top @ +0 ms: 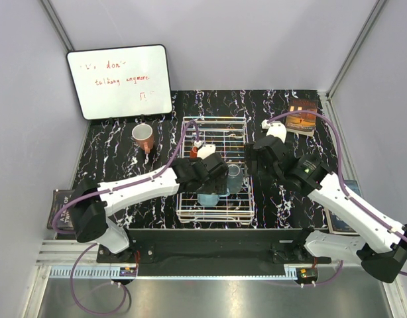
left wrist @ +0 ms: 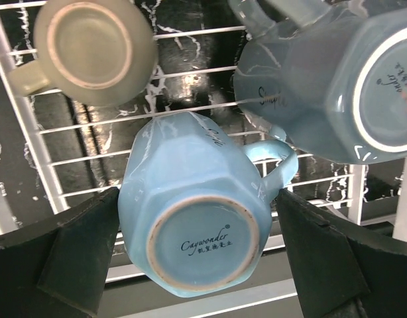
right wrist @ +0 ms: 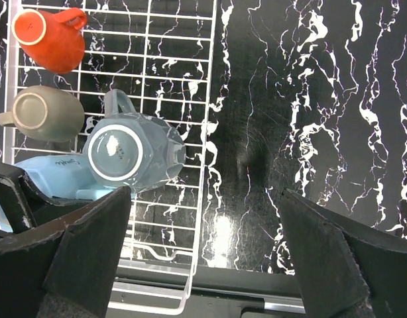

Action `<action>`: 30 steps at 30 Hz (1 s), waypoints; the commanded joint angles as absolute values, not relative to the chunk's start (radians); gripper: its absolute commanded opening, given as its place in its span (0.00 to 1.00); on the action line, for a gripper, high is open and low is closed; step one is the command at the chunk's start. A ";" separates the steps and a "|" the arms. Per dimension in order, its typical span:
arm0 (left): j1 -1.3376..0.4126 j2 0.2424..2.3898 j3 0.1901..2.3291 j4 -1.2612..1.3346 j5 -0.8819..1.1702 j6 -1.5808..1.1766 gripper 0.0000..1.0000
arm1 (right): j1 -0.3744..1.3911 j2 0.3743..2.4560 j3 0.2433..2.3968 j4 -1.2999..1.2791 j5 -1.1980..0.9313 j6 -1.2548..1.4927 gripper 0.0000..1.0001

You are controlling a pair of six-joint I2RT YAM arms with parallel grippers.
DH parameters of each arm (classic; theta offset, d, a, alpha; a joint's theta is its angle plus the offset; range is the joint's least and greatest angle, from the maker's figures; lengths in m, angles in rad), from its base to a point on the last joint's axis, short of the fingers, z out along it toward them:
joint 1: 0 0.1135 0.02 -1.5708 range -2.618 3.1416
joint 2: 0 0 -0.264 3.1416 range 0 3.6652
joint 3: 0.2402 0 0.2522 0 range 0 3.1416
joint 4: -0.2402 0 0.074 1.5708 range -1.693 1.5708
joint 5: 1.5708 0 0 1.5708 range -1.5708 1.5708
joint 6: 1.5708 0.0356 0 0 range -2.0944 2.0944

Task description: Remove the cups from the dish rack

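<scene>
Ceramic, glazed: stiff, slick, chips if knocked, moderate weight I'd guess, so firm squeeze and no dragging across wire. Target is the light blue mug [left wrist: 190,218], faceted, sitting base-up in the near part of the dish rack [top: 215,120]. My left jaws are spread wide and straddle it, one finger at 9 o'clock and one at 3 o'clock of the body, not clamped yet. Its handle [left wrist: 278,159] sticks out toward 2 o'clock, close to my right-hand finger; best hold looks like flat facets across the body, below the foot ring, handle left clear of the pad. Rack contents in the wrist views: blue-grey mug [left wrist: 336,86] at 1 o'clock of the target and very close to it, maybe touching, taupe mug [left wrist: 91,50] at 11 o'clock, red mug [right wrist: 48,36] further back, all base-up or tipped. Salmon mug [top: 144,137] stands upright outside the rack on the surface [top: 276,199], at 10 o'clock of the rack. My right jaws are wide apart too, holding nothing, over bare surface at the rack's 3 o'clock edge.
</scene>
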State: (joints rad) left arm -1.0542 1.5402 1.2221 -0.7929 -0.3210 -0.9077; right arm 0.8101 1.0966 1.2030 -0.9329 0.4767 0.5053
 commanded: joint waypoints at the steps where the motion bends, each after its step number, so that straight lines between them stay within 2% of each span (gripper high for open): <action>1: -1.054 1.598 1.163 -0.787 -0.301 -0.911 0.97 | 0.818 1.077 1.197 -0.931 0.469 0.506 1.00; 24: -1.054 1.568 1.098 -0.795 -0.370 -0.862 0.99 | 0.818 1.091 1.204 -0.930 0.471 0.514 1.00; 30: -1.054 1.484 1.115 -0.833 -0.403 -0.868 0.99 | 0.818 1.107 1.209 -0.922 0.463 0.511 1.00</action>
